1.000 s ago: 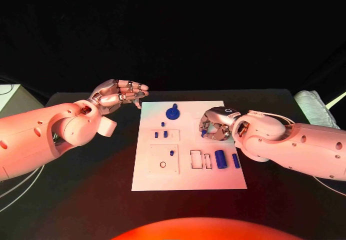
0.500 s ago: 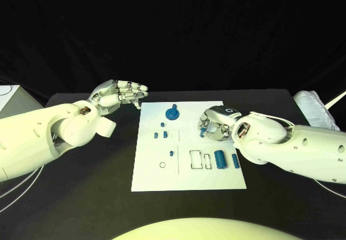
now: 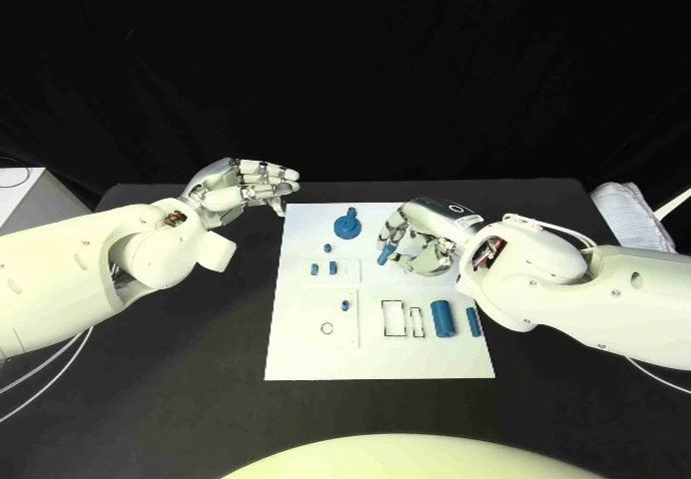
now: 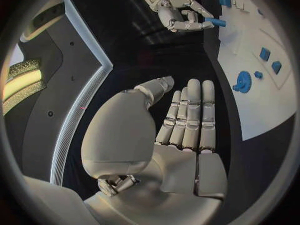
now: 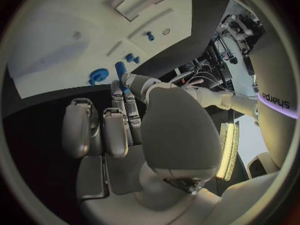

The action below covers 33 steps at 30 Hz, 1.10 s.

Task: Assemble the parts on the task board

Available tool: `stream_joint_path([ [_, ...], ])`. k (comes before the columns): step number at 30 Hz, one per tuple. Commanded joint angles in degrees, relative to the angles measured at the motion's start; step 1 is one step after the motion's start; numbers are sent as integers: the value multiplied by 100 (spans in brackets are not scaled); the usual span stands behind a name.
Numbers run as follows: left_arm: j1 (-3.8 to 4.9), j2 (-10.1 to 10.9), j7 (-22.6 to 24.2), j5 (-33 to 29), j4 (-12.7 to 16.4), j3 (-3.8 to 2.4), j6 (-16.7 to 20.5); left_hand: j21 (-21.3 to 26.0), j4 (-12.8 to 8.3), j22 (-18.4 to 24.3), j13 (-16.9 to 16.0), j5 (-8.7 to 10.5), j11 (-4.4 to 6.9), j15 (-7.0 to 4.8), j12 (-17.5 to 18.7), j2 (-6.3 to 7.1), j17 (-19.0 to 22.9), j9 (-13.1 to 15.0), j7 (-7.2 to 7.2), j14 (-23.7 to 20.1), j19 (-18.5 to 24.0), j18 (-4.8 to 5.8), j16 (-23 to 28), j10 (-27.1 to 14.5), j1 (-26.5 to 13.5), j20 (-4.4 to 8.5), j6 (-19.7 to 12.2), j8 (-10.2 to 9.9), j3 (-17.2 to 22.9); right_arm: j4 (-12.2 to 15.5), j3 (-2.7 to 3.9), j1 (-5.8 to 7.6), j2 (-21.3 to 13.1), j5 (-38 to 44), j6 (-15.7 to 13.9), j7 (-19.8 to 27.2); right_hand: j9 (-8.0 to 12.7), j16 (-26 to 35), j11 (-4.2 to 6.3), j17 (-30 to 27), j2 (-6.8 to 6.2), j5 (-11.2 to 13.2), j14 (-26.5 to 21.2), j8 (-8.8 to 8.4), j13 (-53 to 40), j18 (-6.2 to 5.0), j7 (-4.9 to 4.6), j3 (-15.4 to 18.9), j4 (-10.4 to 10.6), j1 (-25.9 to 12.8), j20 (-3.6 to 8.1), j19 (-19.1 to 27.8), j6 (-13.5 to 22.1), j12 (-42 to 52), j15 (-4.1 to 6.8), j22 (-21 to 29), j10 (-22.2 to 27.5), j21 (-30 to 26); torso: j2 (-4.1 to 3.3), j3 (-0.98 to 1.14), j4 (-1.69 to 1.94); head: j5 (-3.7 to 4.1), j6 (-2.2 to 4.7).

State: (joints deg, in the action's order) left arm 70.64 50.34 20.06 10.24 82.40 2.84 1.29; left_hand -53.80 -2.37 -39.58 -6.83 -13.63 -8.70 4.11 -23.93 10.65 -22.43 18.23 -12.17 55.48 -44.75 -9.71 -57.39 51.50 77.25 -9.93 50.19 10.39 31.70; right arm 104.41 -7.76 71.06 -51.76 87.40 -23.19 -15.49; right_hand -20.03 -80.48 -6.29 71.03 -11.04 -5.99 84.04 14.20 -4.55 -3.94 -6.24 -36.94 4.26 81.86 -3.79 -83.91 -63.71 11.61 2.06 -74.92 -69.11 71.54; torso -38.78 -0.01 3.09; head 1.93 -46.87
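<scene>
The white task board (image 3: 381, 354) lies mid-table. On it are a blue gear-like part (image 3: 345, 226), several small blue pegs (image 3: 323, 267) and two blue cylinders (image 3: 440, 318) beside empty rectangular slots (image 3: 391, 317). My right hand (image 3: 417, 239) hovers over the board's far right part and pinches a small blue part (image 3: 386, 256), which sticks out toward the board's middle; the same blue part (image 5: 120, 67) shows at its fingertips, and the right hand (image 4: 178, 10) holds this blue part (image 4: 215, 21). My left hand (image 3: 245, 185) hangs off the board's far left corner, fingers side by side, holding nothing (image 4: 187, 120).
A white bundle (image 3: 622, 215) lies at the table's right edge and a pale box (image 3: 18, 192) at the left edge. Black tabletop (image 3: 173, 379) surrounds the board on all sides.
My right hand has shifted a little left and toward the far side with the blue part, which now juts out more plainly. The left hand has stayed put.
</scene>
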Motion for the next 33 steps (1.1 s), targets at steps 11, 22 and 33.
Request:
stream_joint_path([
  [11,-2,-44,38,-12,17,-5,-120,43,11,16,8,4,0,30,-40,-16,11,-7,-11,2,-53,-83,27,-23,-21,-6,-20,-17,-33,-116,-67,-517,871,296,-25,272,-516,-2,415,-18,2,19,206,44,-406,64,-13,-55,-34,-67,38,-203,17,-44,21,-793,-463,4,0,-7,11,-163,-65],
  [22,-3,-49,28,-12,25,-5,-124,43,11,16,8,4,0,30,-40,-16,11,-7,-11,2,-53,-83,27,-23,-21,-6,-20,-17,-33,-385,-137,-859,1285,498,106,313,-531,9,412,-38,6,6,202,48,-418,59,-18,-77,-69,-85,38,-196,29,-56,19,-785,-461,-25,-14,-4,-3,-265,-111],
  [33,-4,-45,14,-12,27,-4,-136,43,11,16,8,4,0,30,-40,-16,11,-7,-11,2,-53,-83,27,-23,-21,-6,-20,-17,-33,-486,-153,-928,1336,629,202,258,-537,14,410,-46,8,-1,200,49,-422,57,-20,-84,-82,-94,37,-194,34,-62,18,-784,-459,-31,-8,3,-6,-278,-155],
])
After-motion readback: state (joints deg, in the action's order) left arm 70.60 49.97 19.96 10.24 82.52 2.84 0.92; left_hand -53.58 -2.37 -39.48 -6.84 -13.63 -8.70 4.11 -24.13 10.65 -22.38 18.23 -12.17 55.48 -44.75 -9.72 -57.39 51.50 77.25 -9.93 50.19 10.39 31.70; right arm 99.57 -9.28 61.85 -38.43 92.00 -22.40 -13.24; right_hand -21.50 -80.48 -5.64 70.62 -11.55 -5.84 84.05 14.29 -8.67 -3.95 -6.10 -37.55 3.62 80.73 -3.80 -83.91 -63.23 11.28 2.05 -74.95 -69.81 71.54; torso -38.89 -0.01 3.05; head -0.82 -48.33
